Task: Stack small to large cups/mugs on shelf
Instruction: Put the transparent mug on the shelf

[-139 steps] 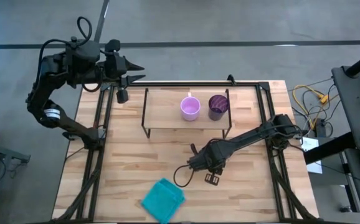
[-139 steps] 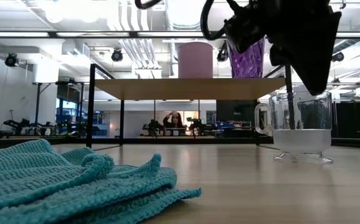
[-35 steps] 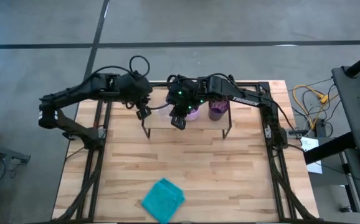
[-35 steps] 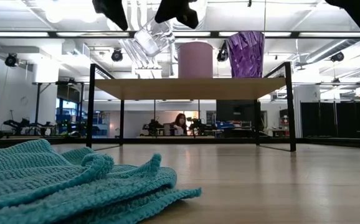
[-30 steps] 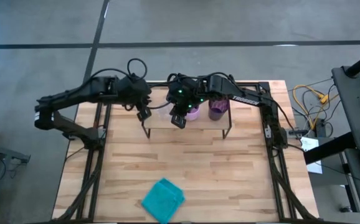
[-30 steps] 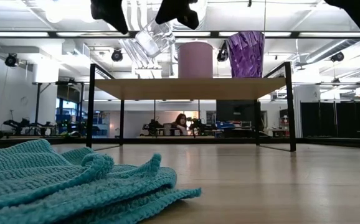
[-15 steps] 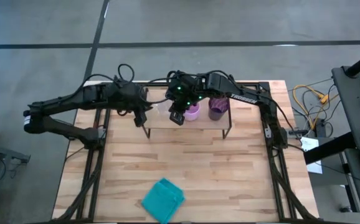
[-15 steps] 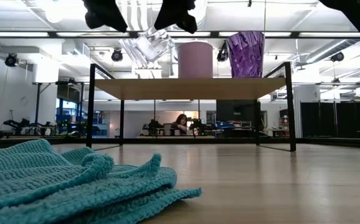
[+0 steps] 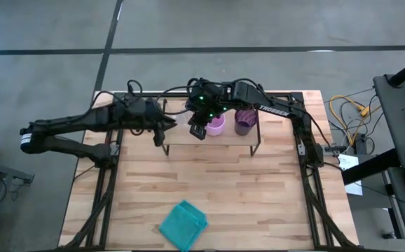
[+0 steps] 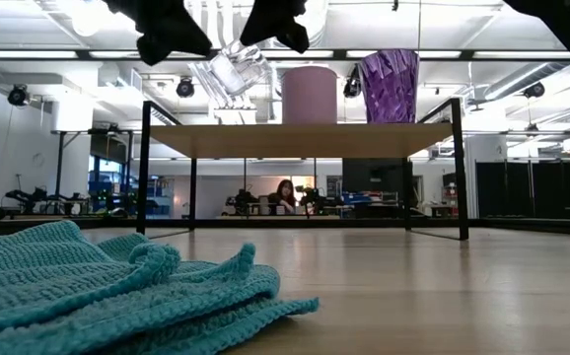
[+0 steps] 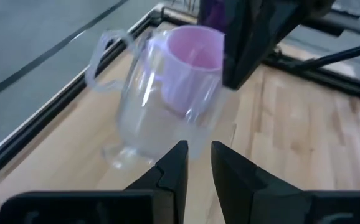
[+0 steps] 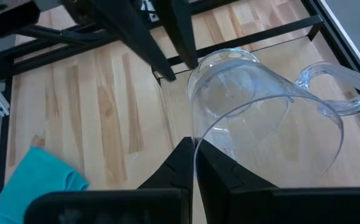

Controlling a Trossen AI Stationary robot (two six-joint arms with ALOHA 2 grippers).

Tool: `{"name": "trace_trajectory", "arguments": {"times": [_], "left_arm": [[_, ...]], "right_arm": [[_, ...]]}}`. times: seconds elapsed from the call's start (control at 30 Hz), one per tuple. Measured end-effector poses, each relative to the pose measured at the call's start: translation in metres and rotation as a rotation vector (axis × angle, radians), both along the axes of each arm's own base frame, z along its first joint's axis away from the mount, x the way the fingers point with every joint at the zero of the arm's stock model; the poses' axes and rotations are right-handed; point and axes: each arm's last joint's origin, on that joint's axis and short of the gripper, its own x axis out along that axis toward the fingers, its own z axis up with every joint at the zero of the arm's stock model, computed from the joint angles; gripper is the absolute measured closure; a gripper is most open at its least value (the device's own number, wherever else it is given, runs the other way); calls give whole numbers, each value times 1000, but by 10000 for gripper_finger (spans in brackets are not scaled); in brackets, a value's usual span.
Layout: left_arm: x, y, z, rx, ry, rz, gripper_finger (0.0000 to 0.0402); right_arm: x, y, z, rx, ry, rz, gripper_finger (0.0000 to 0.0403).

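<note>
Clear glass cup (image 10: 228, 71) is off the shelf (image 10: 295, 139), hanging tilted in the air above the shelf's left end, base angled down and toward the left claw. In the right wrist view the cup's rim sits between the right claw (image 12: 195, 163) fingers, which are pressed together on the glass wall; the handle sticks out to the side, away from the fingers. Right claw is therefore pinching the clear glass cup at its rim.

Left claw (image 11: 194, 163) is close in on the other side of the cup. Its fingers stand slightly apart with a narrow gap, pointing at the cup's foot; no contact with the glass is visible in the left wrist view. In the high view both arms meet over the left part of the shelf, left arm reaching in from the surface's left edge, right arm bending in from the right rear corner.

Light pink-lilac mug (image 9: 216, 124) stands upright on the shelf near its middle. Dark purple tumbler (image 9: 244, 120) stands upright just beside it, toward the shelf's right end. The two are close but do not touch.

Teal cloth (image 9: 183, 224) lies crumpled on the wooden surface (image 9: 272, 203) near the front edge, well apart from the shelf.
</note>
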Motion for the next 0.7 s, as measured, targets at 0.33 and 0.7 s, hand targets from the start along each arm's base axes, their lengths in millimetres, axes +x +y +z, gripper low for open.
{"name": "trace_trajectory", "arguments": {"times": [0.33,0.7], "left_arm": [[6,1,-23,-7,39,1,345],[8,3,-32,2,43,16,345]], "right_arm": [[0,0,0,15,3,-16,394],[0,1,-1,69,8,-11,394]]}}
